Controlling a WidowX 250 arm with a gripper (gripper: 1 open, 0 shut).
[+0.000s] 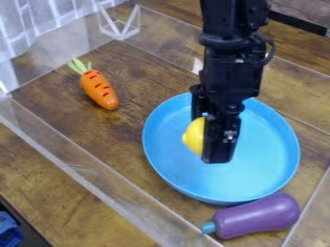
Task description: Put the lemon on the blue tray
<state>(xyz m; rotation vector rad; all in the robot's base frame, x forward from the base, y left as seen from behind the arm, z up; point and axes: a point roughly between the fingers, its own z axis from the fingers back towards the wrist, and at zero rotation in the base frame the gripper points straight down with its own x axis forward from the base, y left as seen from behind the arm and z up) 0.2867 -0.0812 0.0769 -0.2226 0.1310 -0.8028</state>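
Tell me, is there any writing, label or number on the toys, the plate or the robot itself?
None can be read. The lemon, blue tray, carrot, eggplant and the black claw show plain surfaces with no words, numbers or signs at this picture size.

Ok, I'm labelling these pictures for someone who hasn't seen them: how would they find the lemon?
Start at the big round blue tray in the middle of the wooden table. Over it hangs the black gripper, and the lemon is the small yellow ball pinched in its fingers. It is the only yellow thing: the carrot is orange and lies to the left, the eggplant is purple.
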